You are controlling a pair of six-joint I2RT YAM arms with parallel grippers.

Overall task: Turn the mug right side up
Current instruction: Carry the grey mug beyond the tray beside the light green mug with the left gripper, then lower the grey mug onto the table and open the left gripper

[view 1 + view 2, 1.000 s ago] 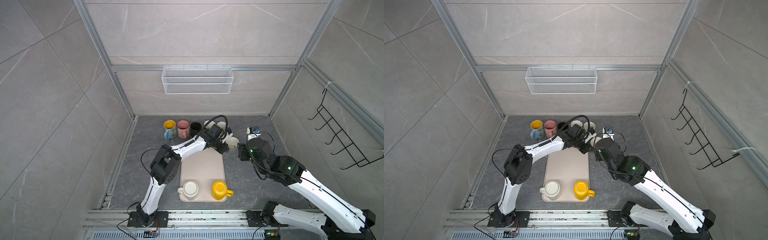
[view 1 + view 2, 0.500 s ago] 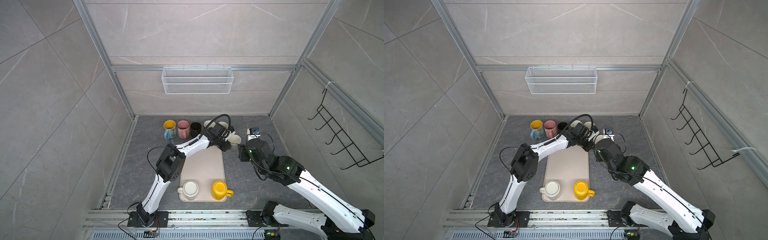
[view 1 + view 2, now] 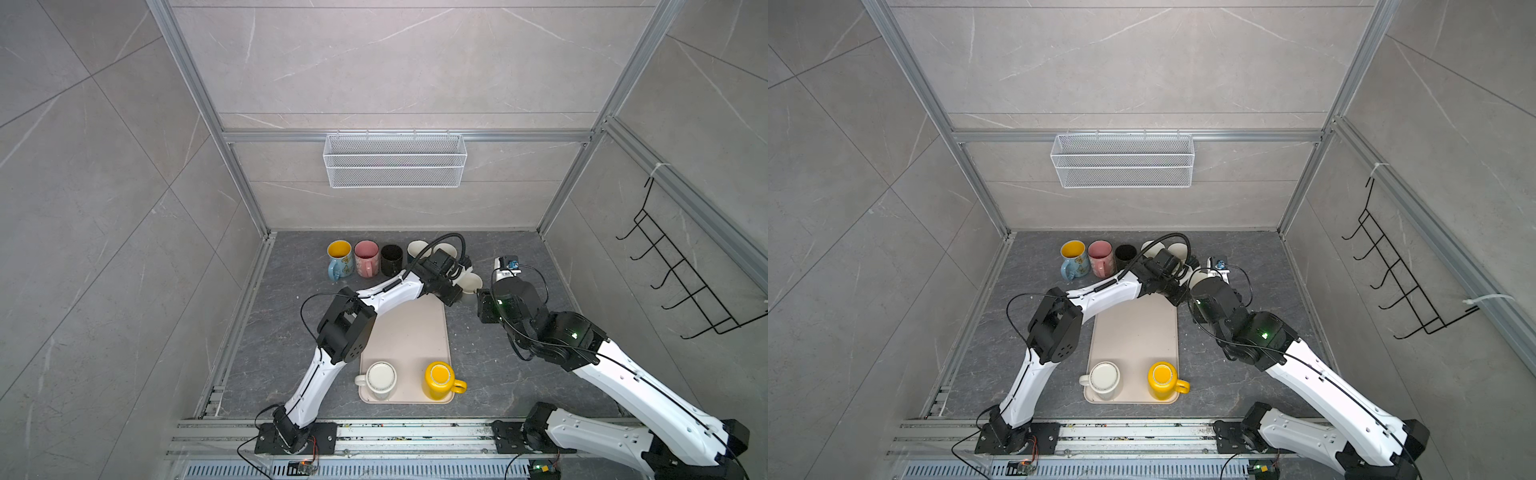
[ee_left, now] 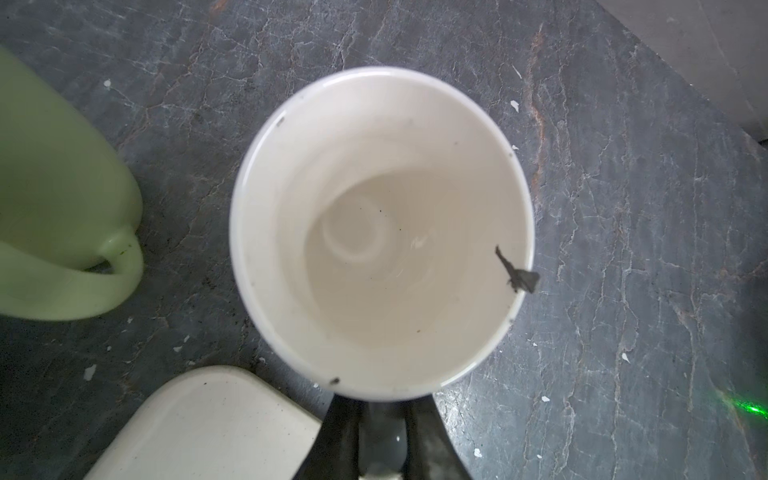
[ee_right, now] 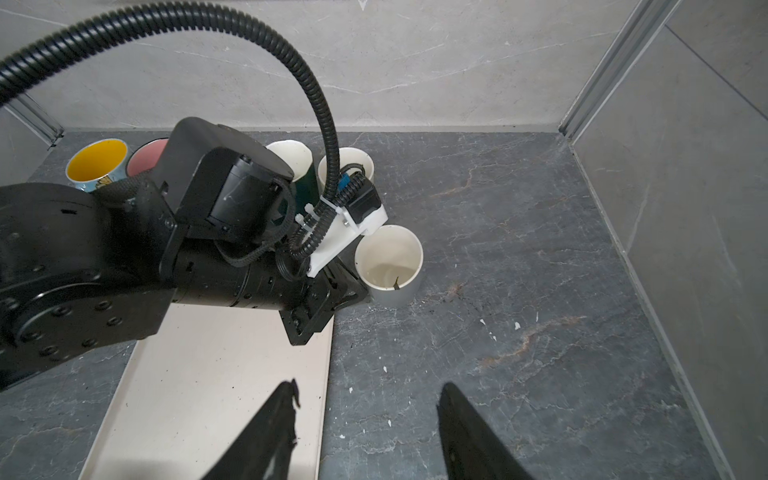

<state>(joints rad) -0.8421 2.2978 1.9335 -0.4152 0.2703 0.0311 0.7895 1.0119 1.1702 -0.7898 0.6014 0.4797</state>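
Observation:
The mug (image 4: 382, 232) is grey outside and white inside, and it stands mouth up on the dark floor just past the tray's far right corner (image 3: 471, 283) (image 5: 390, 266). A dark scrap clings to its rim. My left gripper (image 4: 382, 405) is shut on the mug's grey handle (image 4: 382, 436); in both top views the wrist hides the jaws. My right gripper (image 5: 368, 399) hangs open and empty over the tray's right edge, a short way in front of the mug.
A beige tray (image 3: 405, 332) holds a white mug (image 3: 376, 376) and a yellow mug (image 3: 440, 378), both base up. Several mugs line the back, among them yellow-lined (image 3: 340, 257), pink (image 3: 366, 257) and black (image 3: 391, 258). A green mug (image 4: 54, 208) stands close beside the held one.
My left arm has swung a little to the right, carrying the mug with it. The right arm has barely moved.

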